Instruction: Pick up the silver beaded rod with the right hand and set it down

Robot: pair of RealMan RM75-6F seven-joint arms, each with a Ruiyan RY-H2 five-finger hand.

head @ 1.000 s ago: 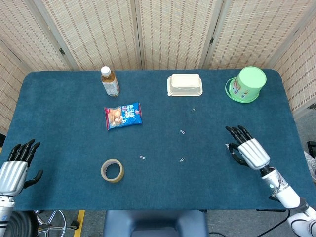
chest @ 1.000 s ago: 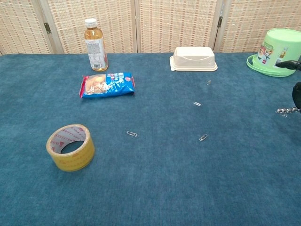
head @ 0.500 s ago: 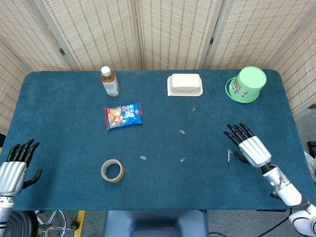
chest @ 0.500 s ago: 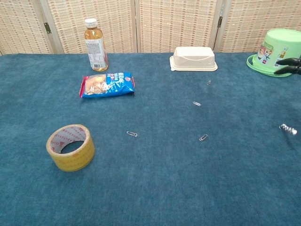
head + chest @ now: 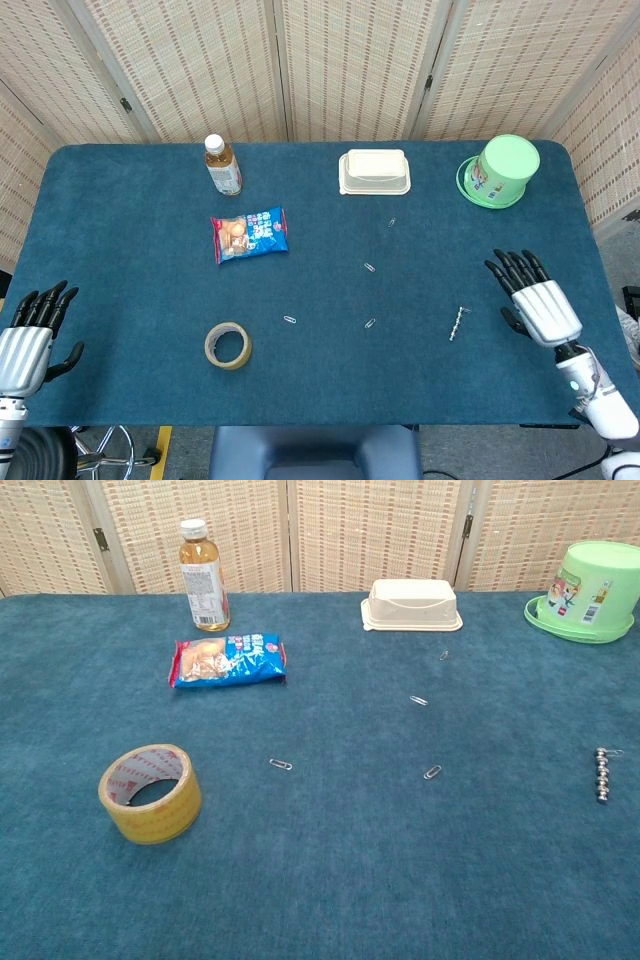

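The silver beaded rod [image 5: 458, 324] lies flat on the blue table [image 5: 140, 240], right of centre near the front; in the chest view the silver beaded rod [image 5: 603, 774] shows at the far right. My right hand [image 5: 536, 302] hovers to the rod's right, apart from it, fingers spread and holding nothing. My left hand [image 5: 28, 330] sits at the front left corner, fingers apart and empty. Neither hand appears in the chest view.
A roll of yellow tape [image 5: 228, 345], a blue snack bag [image 5: 249, 234], a tea bottle [image 5: 223, 165], a cream lidded box [image 5: 374, 171] and an upturned green tub [image 5: 499, 171] stand on the table. Small paper clips [image 5: 369, 323] lie scattered mid-table.
My right hand let go of the beaded rod and drew back to the right. The rod dropped onto the cloth and now lies still. The left hand has not moved.
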